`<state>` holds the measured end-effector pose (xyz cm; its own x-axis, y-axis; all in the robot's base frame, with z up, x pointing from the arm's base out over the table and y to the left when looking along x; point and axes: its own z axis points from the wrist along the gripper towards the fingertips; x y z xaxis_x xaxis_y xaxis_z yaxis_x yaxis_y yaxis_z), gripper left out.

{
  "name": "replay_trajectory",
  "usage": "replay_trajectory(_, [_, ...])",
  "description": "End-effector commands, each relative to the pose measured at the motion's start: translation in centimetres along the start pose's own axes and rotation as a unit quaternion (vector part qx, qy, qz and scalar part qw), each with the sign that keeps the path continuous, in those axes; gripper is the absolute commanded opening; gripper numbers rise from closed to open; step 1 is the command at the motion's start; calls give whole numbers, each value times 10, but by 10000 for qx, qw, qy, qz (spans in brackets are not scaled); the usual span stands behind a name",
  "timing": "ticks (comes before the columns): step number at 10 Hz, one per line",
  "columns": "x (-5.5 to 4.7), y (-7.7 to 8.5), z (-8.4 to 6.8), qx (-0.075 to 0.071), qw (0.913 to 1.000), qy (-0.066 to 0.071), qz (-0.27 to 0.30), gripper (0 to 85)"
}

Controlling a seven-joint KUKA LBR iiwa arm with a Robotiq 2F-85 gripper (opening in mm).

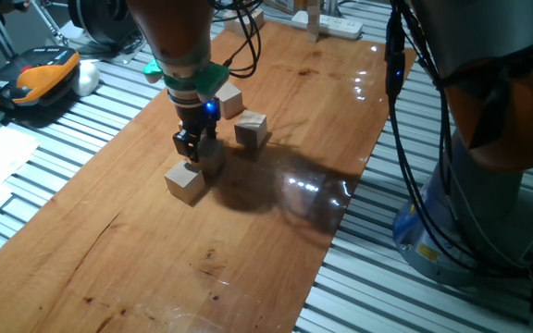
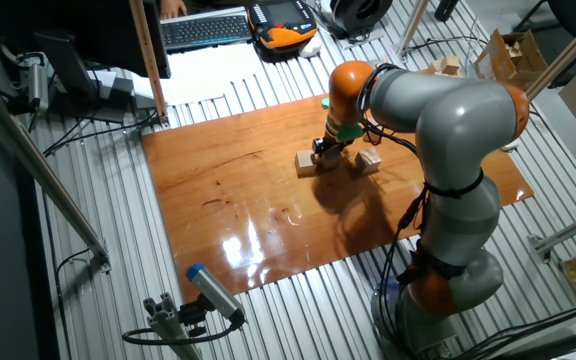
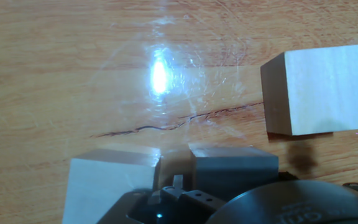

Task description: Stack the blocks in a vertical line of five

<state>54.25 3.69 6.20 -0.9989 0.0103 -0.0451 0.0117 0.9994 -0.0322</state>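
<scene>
The arm is built of thick rounded silver-grey shells (image 2: 448,120) with glossy orange bands at the joints; one orange ring (image 2: 348,85) shows near the wrist and another orange band (image 2: 433,292) sits low on the column. Bundled black cables (image 1: 405,102) trail along the links toward the base. Below the last link comes a teal-green collar (image 1: 191,79), then a narrow black wrist block with a small blue light (image 1: 210,106) glowing at its 3 o'clock side. The small black two-finger pincer (image 1: 189,146) ends the arm. In the hand view its dark housing (image 3: 229,202) fills the 6 o'clock edge, with a rounded black rim
</scene>
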Motion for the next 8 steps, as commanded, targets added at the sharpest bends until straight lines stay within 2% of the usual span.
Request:
replay_trajectory(1, [0,-1,1,-8,10000,-1,-1,680])
replay_trajectory(2, [0,-1,2,-16,10000,-8,-8,510])
replay_trajectory(6, [0,-1,2,-55,10000,23,-24,510])
replay_trajectory(8, [-1,-3,-1,-88,9998,130,-103,170])
